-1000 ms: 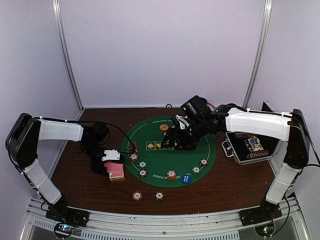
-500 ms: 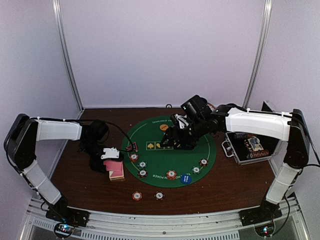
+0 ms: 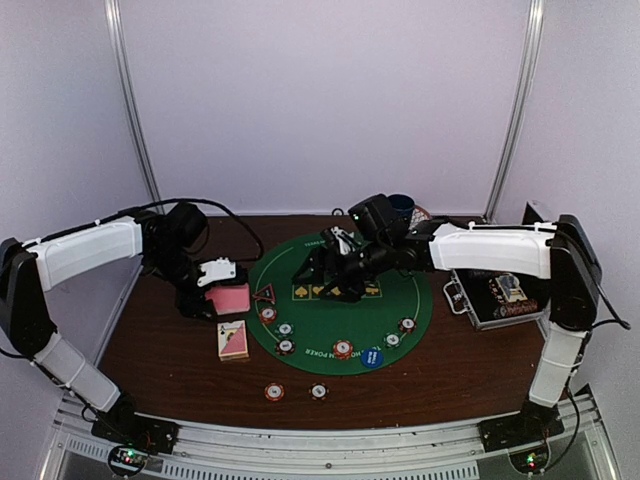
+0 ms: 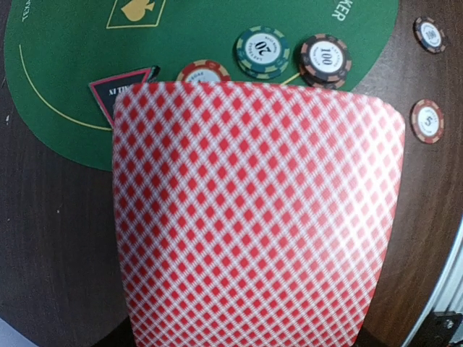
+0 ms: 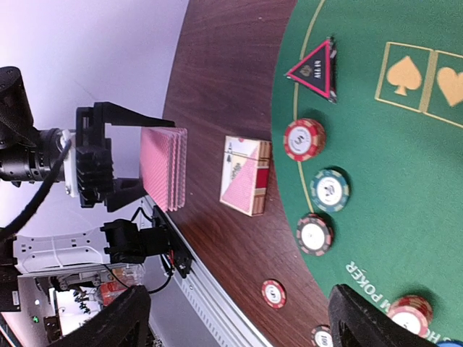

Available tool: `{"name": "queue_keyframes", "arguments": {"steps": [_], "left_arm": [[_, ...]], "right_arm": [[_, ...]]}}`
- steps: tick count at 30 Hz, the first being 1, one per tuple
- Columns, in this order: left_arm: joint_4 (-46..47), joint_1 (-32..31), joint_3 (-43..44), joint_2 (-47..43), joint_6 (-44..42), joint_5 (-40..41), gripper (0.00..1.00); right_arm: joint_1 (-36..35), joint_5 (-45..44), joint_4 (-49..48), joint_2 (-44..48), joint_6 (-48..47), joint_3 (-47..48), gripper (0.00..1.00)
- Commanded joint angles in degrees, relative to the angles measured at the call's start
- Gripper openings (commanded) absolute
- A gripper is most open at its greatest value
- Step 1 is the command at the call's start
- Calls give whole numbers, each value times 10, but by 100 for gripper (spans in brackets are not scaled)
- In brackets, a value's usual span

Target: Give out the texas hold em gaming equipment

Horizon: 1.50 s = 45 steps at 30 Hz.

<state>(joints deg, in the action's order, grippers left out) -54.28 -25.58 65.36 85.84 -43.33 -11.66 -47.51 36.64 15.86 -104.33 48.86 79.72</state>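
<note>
My left gripper (image 3: 220, 288) is shut on a stack of pink-backed playing cards (image 3: 233, 298) and holds it above the table, left of the green felt mat (image 3: 400, 300). The stack fills the left wrist view (image 4: 253, 217) and hides the fingers. A card box (image 3: 232, 340) lies on the wood below. The black red-edged triangle marker (image 3: 264, 293) and orange-red (image 3: 268, 314), green (image 3: 285, 328) and dark (image 3: 286, 347) chips sit on the mat's left edge. A blue button (image 3: 372, 357) lies at its front. My right gripper (image 3: 325, 270) hovers open and empty over the mat (image 5: 242, 307).
Two chips (image 3: 274, 392) (image 3: 318, 391) lie on the wood in front of the mat. More chips (image 3: 343, 349) (image 3: 407, 325) ring the mat's front. The silver-edged black case (image 3: 495, 295) stands open at the right. A blue mug (image 3: 402, 205) stands behind the right arm.
My left gripper has lifted the pink card stack off the box and moved it back and up; the box stays on the table. My right gripper has moved left over the mat.
</note>
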Motion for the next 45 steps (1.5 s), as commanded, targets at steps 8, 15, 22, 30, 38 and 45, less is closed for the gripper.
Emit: {"name": "queue_keyframes", "arguments": {"steps": [8,15,22,30,38,45], "left_arm": [[-54,-25,93,-3,65,-66,0],[-57,-36,97,-4,66,-59,0],[-58,-38,102,-3,68,-58,0],[-58,-40,112,4,72,-58,0],[-58,-45,116,15,74,-54,12],[-37,-48,106,10,73,-77,98]], "right_arm": [[-34,96,-178,-103,105,85,88],[-43,121,-241,-146,146,115,86],[-49,136,-285,-184,186,137,74],[-57,162,-363,-228,251,162,58],[-58,170,-438,-248,310,158,25],[-60,173,-435,-250,309,161,14]]}}
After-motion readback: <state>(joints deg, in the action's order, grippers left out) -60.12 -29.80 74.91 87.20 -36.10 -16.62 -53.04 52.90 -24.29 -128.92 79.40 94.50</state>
